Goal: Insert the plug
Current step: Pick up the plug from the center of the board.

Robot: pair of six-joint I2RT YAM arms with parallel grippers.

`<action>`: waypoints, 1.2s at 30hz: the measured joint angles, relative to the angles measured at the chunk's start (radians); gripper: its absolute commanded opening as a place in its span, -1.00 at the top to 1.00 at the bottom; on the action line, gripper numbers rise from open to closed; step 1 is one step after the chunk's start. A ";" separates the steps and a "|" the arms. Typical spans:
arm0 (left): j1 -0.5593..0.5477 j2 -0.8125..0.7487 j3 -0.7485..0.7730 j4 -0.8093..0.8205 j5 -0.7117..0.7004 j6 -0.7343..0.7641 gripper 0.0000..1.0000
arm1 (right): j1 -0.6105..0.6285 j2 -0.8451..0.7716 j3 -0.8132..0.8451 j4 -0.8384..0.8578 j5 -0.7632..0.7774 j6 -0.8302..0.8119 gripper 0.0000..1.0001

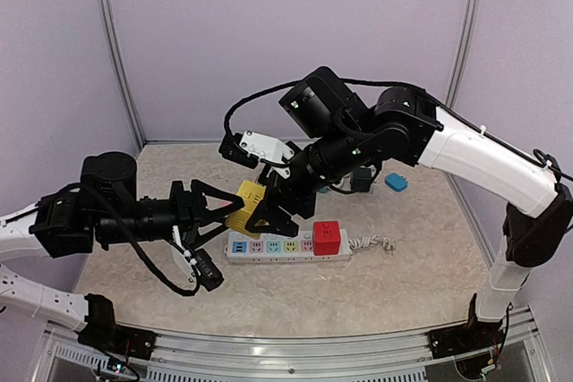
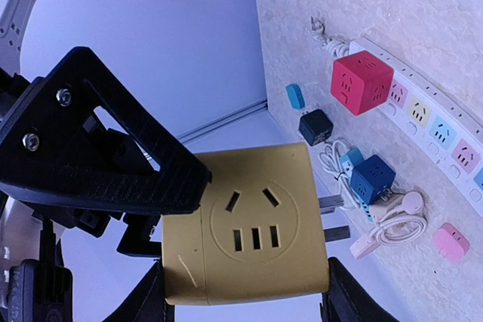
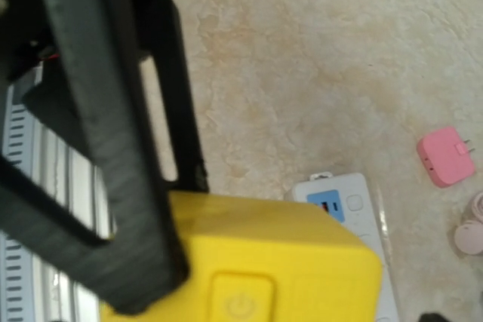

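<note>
I note left tool [image 1: 229, 212] clenched on rigid yellow plastic cube plug [image 2: 249, 224], probably light and slick; I'd hold flat opposite faces, clear of prongs [image 2: 330, 203]; right tool [image 1: 276, 212] spread open alongside.

The black left gripper [image 1: 237, 211] frames a yellow cube plug [image 2: 249, 235], while below it a white power strip [image 1: 286, 247] with pastel sockets carries a red cube [image 1: 326, 237] on the mottled beige worktop [image 1: 403, 266].

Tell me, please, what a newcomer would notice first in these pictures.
The yellow cube adapter draws the eye first: it is in mid-air at the centre, clamped in the left gripper, with the open right gripper close beside it. Below it, a red cube adapter sits on the white power strip, near its cord end.
</note>
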 measured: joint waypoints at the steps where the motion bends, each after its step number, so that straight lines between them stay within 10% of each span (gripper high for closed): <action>1: 0.000 -0.001 0.000 0.003 0.000 0.000 1.00 | 0.000 0.001 0.000 0.001 0.006 0.000 -0.96; 5: 0.000 -0.003 -0.005 0.021 0.002 0.000 1.00 | 0.000 0.029 0.032 -0.001 0.034 0.000 -0.61; 13: 0.006 -0.008 -0.035 0.031 -0.008 -0.005 1.00 | 0.001 0.075 0.056 0.000 0.018 0.029 1.00; 15: 0.006 -0.010 -0.043 0.042 -0.010 -0.015 0.71 | 0.001 0.074 0.050 0.002 0.016 0.035 1.00; 17: 0.006 -0.012 -0.053 0.043 -0.012 -0.029 -0.64 | 0.001 0.069 0.026 0.016 0.015 0.050 1.00; 18: 0.006 -0.012 -0.060 0.044 -0.013 -0.039 -0.93 | 0.001 0.065 0.010 0.025 0.014 0.060 1.00; 25: 0.049 -0.023 -0.060 0.029 -0.047 -0.295 -0.97 | -0.011 0.050 -0.110 0.052 0.163 0.235 1.00; 36: 0.410 0.071 -0.148 -0.097 0.087 -1.122 -0.98 | -0.095 0.049 -0.314 0.130 0.447 0.671 1.00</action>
